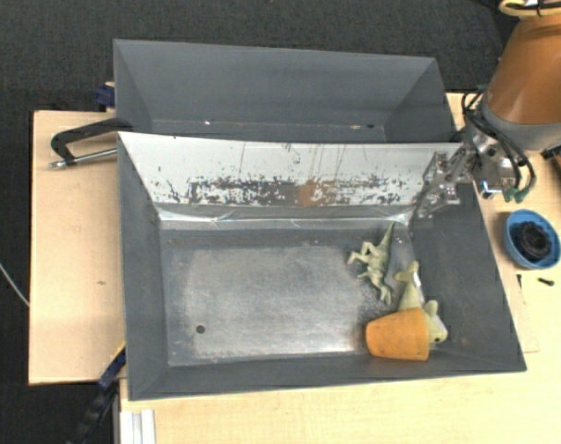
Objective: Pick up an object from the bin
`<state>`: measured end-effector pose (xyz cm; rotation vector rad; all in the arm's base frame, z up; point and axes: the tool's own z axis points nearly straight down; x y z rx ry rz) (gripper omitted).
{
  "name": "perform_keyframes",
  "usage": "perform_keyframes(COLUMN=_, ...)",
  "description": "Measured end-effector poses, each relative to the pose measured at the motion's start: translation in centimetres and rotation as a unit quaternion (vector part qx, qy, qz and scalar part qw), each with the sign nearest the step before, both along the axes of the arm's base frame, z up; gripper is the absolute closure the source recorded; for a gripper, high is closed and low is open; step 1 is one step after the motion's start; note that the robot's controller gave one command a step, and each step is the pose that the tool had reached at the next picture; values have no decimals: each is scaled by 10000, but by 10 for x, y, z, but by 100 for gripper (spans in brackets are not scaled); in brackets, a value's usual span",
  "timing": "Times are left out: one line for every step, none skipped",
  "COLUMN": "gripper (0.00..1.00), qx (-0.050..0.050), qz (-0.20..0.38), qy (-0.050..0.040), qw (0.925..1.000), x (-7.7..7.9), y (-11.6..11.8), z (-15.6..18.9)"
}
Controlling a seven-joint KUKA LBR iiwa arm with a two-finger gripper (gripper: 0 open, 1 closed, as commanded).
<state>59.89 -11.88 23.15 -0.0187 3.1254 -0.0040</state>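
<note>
Over the far right corner of the grey metal bin, above the place where the sloping right wall meets the scratched back wall, hangs the metal gripper. It reaches in from the right under the arm's rounded orange-brown cover, with a bundle of cables beside the wrist. Whether the gripper is released or clenched cannot be told.

Three small things lie together in the right part of the bin floor, towards the near wall. Nearest the gripper is a pale greenish-cream plastic toy figure with splayed limbs, lying flat on the floor below and somewhat to the left of the gripper and apart from it. A second pale piece of the same colour lies just beside it on the near side, and its end shows at the right of an orange cup-shaped thing. The orange thing lies on its side close to the near wall and is the farthest of the three from the gripper.

Nothing stands between the gripper and the pale figure. The left and middle of the floor are bare metal.
</note>
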Motion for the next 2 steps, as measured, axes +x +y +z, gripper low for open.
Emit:
perform_keyframes(gripper=100, qx=20, qz=548, qy=105, qw=9984, x=-17, y=5, z=-94)
perform_keyframes(gripper=0, qx=11, qz=540, qy=63, qw=9985, x=-15, y=4, z=-90)
